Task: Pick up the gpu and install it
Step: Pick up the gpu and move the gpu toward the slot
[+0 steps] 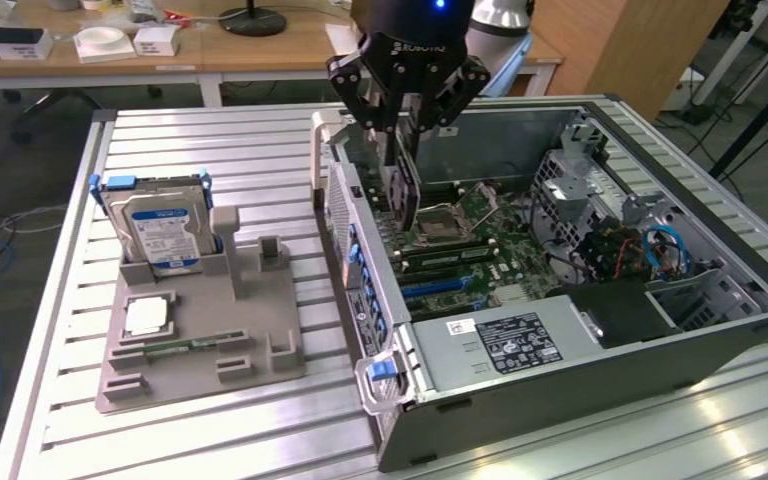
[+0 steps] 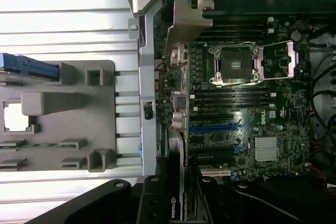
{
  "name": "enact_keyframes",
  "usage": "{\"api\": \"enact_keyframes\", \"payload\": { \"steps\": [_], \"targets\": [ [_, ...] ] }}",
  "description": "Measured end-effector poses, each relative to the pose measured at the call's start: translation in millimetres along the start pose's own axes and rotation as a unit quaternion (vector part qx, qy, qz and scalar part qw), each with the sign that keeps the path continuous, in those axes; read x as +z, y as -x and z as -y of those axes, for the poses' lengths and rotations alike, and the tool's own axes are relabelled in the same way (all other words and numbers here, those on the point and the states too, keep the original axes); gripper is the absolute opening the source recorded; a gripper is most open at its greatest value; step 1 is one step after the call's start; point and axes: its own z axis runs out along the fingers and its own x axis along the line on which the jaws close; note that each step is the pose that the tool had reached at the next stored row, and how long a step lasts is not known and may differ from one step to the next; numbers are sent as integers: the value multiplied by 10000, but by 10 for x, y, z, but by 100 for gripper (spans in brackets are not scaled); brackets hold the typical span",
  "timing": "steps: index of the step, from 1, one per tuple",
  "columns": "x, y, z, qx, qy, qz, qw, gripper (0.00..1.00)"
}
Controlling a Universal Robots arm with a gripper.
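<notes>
Above the open computer case, my end effector holds the gpu in a narrow grip. Its jaws are closed on the thin dark card, which hangs on edge directly beneath the fingers, just inside the case's rear wall and not yet seated. Under the end effector lies the motherboard, its blue slots bare. A pale metal bracket, which I take to be the card's own, sits close to that rear wall.

To my eye the work now is alignment. The card's lower edge should run parallel to a slot and the bracket should meet the rear opening. I judge that the descent should be straight and slow, with no tilt, so the contacts enter evenly. The loose cables on the far side of the end effector look clear of the card.

Well off to the other side, the hard drive stands in its grey holder on the table.
</notes>
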Motion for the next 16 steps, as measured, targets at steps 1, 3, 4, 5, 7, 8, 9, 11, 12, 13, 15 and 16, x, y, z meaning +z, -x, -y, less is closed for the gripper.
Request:
{"api": "enact_keyframes", "payload": {
  "steps": [1, 3, 4, 5, 7, 8, 9, 11, 12, 13, 15, 16],
  "targets": [
    [0, 10, -1, -1, 0, 0, 10000, 26],
    [1, 29, -2, -3, 0, 0, 10000, 26],
    [1, 38, -2, -4, 0, 0, 10000, 26],
    [1, 48, -3, -5, 0, 0, 10000, 26],
    [2, 67, -4, -7, 0, 0, 10000, 26],
    [2, 76, -4, -8, 0, 0, 10000, 26],
    [2, 85, -5, -9, 0, 0, 10000, 26],
    [3, 103, -6, -11, 0, 0, 10000, 26],
    [3, 113, -6, -12, 0, 0, 10000, 26],
    [3, 122, -7, -13, 0, -1, 10000, 26],
    [3, 141, -8, -15, 0, -1, 10000, 26],
    [4, 150, -8, -16, 0, -1, 10000, 26]
  ]
}}
